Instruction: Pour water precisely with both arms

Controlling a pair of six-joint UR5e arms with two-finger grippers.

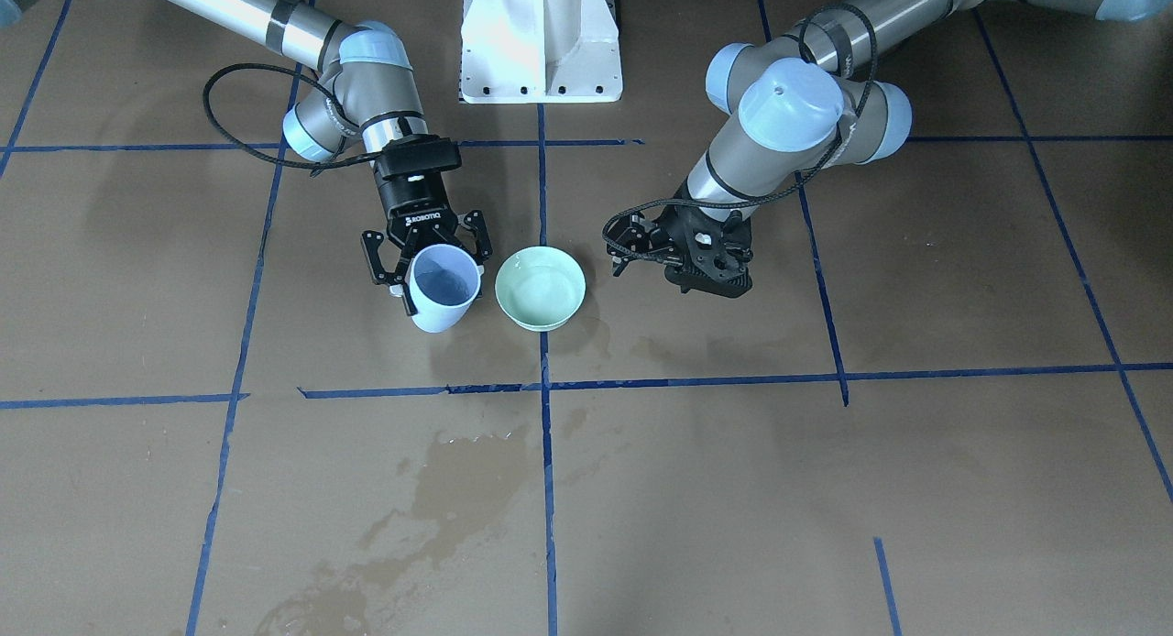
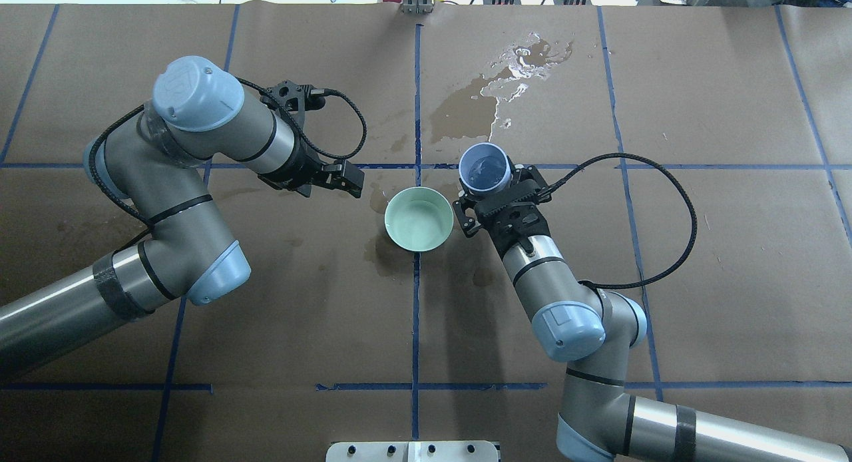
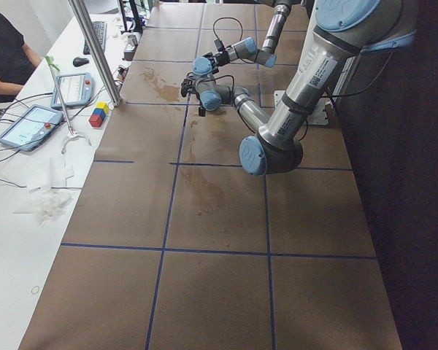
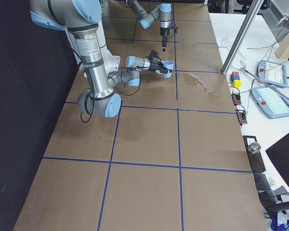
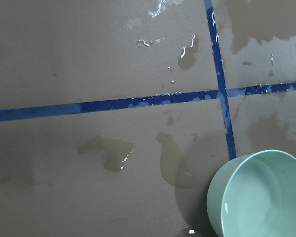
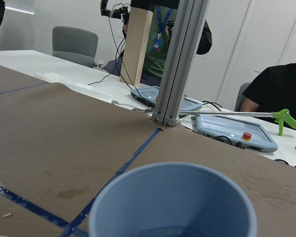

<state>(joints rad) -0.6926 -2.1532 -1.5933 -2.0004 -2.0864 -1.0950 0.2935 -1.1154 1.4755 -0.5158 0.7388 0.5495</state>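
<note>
My right gripper [image 1: 429, 268] is shut on a light blue cup [image 1: 443, 292] and holds it upright just beside a pale green bowl [image 1: 541, 288]. Water [image 2: 486, 172] lies in the cup's bottom. The cup [image 2: 486, 168] is at the far right of the bowl [image 2: 419, 219] in the overhead view and fills the bottom of the right wrist view [image 6: 172, 202]. My left gripper [image 2: 355, 180] is empty, low over the table, a little apart from the bowl's other side; its jaws stand wide open. The left wrist view shows the bowl [image 5: 261, 197] at its lower right.
A glistening puddle [image 2: 522, 59] and brown wet stains [image 2: 466, 109] lie on the paper beyond the cup. More stains [image 2: 386, 255] ring the bowl. The white pedestal base [image 1: 541, 40] is behind. Operators, tablets [image 4: 274, 103] and a metal post [image 6: 180, 59] are at the table's far edge.
</note>
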